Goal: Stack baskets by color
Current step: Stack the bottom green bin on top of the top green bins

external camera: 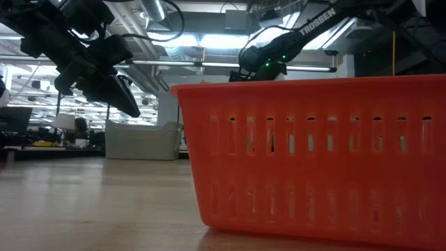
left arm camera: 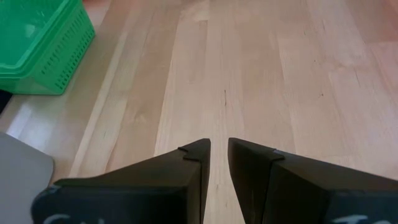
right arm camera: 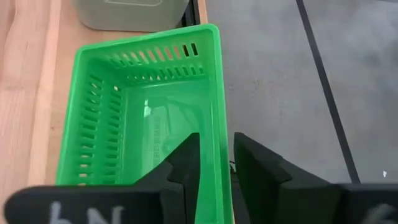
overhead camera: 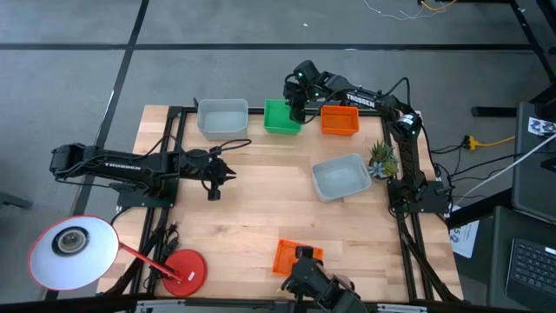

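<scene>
Closest to the low camera sits a lone orange basket (overhead camera: 287, 257), at the table's front edge, well apart from the green stack that anchors everything here. By colour, my read is that this one is not yet home: its place would be the other orange basket (overhead camera: 340, 120), just beside the green stack on the right-arm side, along the far edge.

Moving back, a grey basket (overhead camera: 340, 176) lies out in the open, between the front orange one and the green stack, next to a small potted plant (overhead camera: 380, 159). It also looks unsorted, since another grey basket (overhead camera: 221, 117) stands just beside the green stack on the other side.

The left gripper (overhead camera: 214, 184) hovers over bare wood, nearer than the green stack and off to its left-arm side, fingers nearly together and holding nothing.

At the far edge, the green basket (right arm camera: 147, 118) stack. The right gripper (overhead camera: 298, 111) straddles its right-hand wall, one finger inside and one outside, a gap showing between them; I judge it is not clamping. Green seems settled; how many baskets nest in each pile I cannot tell.

Writing: "TROSSEN" reads in white on both arms. White marks on each wrist's own fingers are cut off and unreadable.
</scene>
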Controlling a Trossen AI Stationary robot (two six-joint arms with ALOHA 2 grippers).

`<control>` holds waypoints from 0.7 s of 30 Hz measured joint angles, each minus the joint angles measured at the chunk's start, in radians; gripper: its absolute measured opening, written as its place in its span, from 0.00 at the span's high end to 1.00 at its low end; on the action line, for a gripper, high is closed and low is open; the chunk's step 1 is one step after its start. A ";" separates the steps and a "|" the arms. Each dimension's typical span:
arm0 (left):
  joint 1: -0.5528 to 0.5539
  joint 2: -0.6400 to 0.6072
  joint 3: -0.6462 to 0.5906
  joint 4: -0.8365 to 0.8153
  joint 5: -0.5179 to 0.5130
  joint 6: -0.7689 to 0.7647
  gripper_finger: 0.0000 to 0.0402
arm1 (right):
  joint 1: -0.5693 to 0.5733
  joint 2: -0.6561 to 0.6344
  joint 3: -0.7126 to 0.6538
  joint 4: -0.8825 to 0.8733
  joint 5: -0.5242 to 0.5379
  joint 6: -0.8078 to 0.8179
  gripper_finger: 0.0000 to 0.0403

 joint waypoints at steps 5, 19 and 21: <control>0.000 0.000 0.000 0.000 0.000 0.000 0.88 | 0.004 -0.008 0.000 0.033 0.001 0.030 0.75; 0.000 0.000 0.000 0.000 0.000 0.006 0.88 | 0.105 0.042 -0.010 0.171 0.421 -0.004 0.75; 0.000 0.000 0.000 0.000 0.000 0.006 0.88 | 0.115 0.070 -0.010 0.190 0.459 -0.005 0.75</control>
